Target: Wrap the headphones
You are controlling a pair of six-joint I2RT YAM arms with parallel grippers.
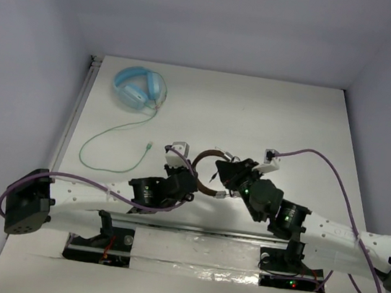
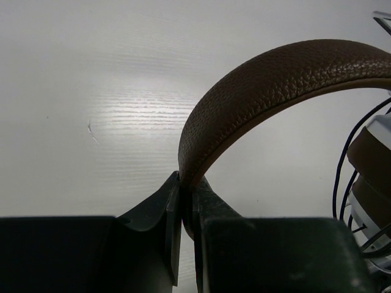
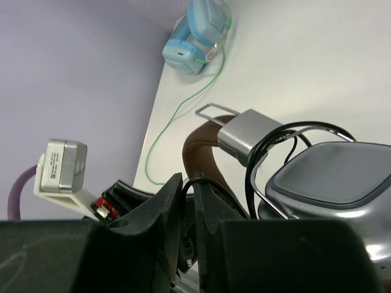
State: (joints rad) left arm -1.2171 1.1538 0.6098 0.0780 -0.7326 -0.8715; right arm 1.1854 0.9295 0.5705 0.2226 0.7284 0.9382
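Headphones (image 1: 205, 156): left gripper (image 2: 183, 183) clamps the headband (image 2: 275, 79); right gripper (image 3: 189, 183), pinching the cable (image 3: 264, 143), should wind it snugly, keeping tension.

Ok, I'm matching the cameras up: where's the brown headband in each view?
Top: headband at centre.
Left wrist: headband arches from bottom centre to upper right, pinched by left gripper.
Right wrist: headband just left of centre.
Landmark: blue headphones, upper left in top, top centre in right wrist, not in left wrist.
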